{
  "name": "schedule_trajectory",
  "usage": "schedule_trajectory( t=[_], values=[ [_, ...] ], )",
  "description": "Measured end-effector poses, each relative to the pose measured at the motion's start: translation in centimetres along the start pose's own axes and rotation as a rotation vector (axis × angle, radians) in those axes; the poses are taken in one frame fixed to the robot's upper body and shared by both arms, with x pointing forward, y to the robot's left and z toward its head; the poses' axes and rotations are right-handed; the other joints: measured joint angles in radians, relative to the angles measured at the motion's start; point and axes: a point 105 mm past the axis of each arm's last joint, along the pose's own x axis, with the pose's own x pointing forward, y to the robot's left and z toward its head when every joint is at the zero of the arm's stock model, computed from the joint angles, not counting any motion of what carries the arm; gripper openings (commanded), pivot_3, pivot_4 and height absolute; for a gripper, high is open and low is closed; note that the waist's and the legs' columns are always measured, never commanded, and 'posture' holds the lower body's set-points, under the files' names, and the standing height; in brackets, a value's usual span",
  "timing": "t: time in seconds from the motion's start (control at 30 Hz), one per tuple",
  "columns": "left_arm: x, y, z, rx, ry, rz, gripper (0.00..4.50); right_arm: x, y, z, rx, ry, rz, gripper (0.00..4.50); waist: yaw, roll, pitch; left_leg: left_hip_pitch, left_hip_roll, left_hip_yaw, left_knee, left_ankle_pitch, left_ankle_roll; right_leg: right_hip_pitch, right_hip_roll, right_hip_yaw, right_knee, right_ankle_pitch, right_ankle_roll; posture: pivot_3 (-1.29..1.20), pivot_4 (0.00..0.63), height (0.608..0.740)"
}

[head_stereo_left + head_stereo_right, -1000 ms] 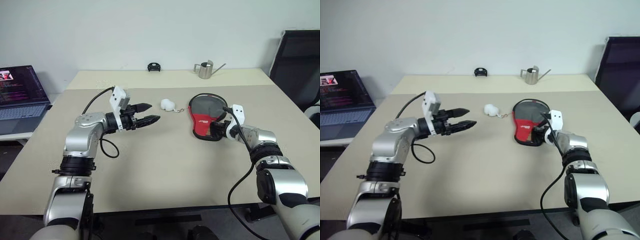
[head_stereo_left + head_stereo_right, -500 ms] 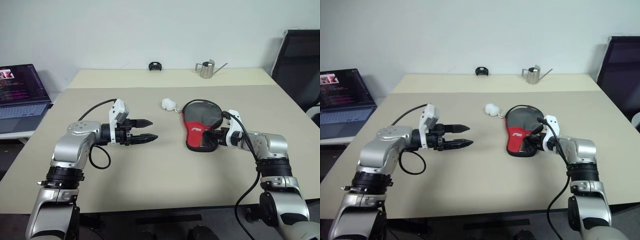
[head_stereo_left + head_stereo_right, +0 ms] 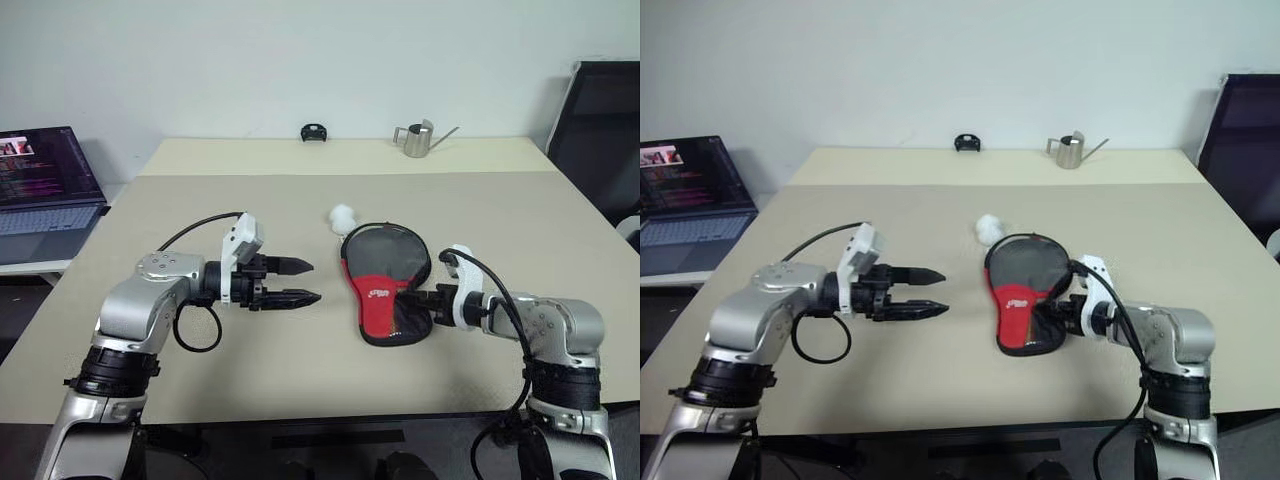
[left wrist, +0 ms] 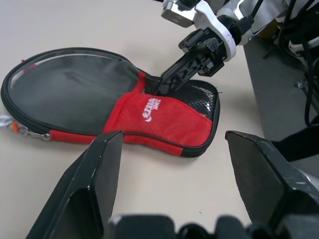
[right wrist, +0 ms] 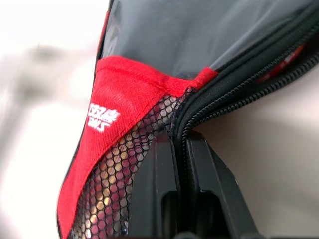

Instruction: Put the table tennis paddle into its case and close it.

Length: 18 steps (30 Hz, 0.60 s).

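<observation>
The case (image 3: 385, 275), a black paddle-shaped pouch with a red panel and a mesh pocket, lies flat on the table right of centre. My right gripper (image 3: 415, 297) is shut on its rim at the mesh-pocket end; in the right wrist view the fingers (image 5: 164, 199) pinch the zip edge of the case (image 5: 124, 99). My left gripper (image 3: 305, 281) hovers open a short way to the left of the case, pointing at it with nothing between its fingers. From the left wrist, the case (image 4: 149, 114) and the right gripper (image 4: 159, 88) lie ahead. The paddle is hidden.
A small white object (image 3: 342, 214) lies just behind the case. At the table's far edge stand a metal watering can (image 3: 412, 139) and a small black item (image 3: 313, 131). A laptop (image 3: 45, 180) sits off to the left, a black chair (image 3: 600, 120) at the right.
My right gripper has dragged the case toward the near edge of the table and a little left. My left gripper has drawn back and sunk slightly, still open.
</observation>
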Motion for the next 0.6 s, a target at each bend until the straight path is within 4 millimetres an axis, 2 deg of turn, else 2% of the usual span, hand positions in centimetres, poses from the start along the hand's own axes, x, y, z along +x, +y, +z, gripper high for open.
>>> schedule_trajectory(
  t=[0.27, 0.6],
  values=[
    [0.1, -0.7, -0.5, -0.011, 0.012, -0.01, 3.56, -1.6, 0.0, -2.9, 0.068, -0.029, -0.044, 0.01, 0.008, 0.0, 0.0, 0.0, 0.0, -0.001, 0.0, 0.0, 0.0, 0.001, 0.0, 0.0, -0.001, 0.0, 0.0, 0.0, 0.15, 0.74],
    [0.4, -0.8, -0.8, -0.015, 0.022, -0.016, 3.56, -3.0, 0.1, -4.6, 0.121, -0.082, -0.089, 0.01, 0.016, 0.0, 0.0, 0.0, 0.0, -0.001, 0.0, 0.0, 0.0, 0.001, 0.0, -0.001, -0.001, 0.0, 0.0, 0.0, 0.15, 0.74]
  ],
)
